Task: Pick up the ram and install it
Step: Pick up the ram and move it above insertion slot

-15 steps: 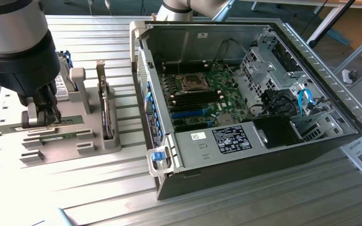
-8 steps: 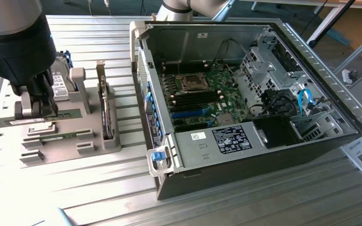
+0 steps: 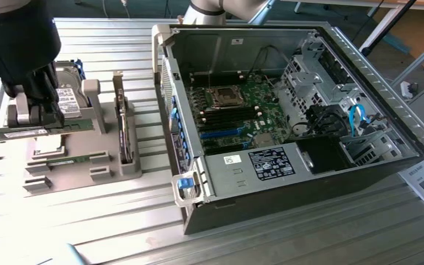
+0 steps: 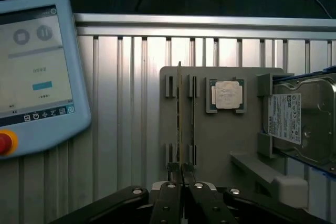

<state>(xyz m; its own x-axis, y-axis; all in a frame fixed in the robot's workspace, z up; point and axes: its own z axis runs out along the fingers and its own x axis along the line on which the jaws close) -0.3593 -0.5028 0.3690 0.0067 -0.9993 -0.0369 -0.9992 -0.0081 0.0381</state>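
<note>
My gripper (image 3: 33, 121) hangs over the grey parts holder (image 3: 101, 141) at the exterior view's left, shut on the ram (image 3: 39, 131), a thin green stick held level above the holder. In the wrist view the ram (image 4: 179, 114) shows edge-on, running away from the closed gripper (image 4: 181, 176). A second green stick (image 3: 68, 160) lies in a slot of the holder, seen beside the held one as a thin second stick (image 4: 192, 116). The open computer case (image 3: 374, 88) stands at the exterior view's right, its motherboard memory slots (image 3: 231, 117) uncovered.
On the holder sit a square silver processor (image 4: 227, 94) and a silver hard drive (image 4: 304, 124) with a white label. An expansion card stands on edge in the holder. A teach pendant (image 4: 37, 77) lies on the ribbed metal table (image 3: 123, 221).
</note>
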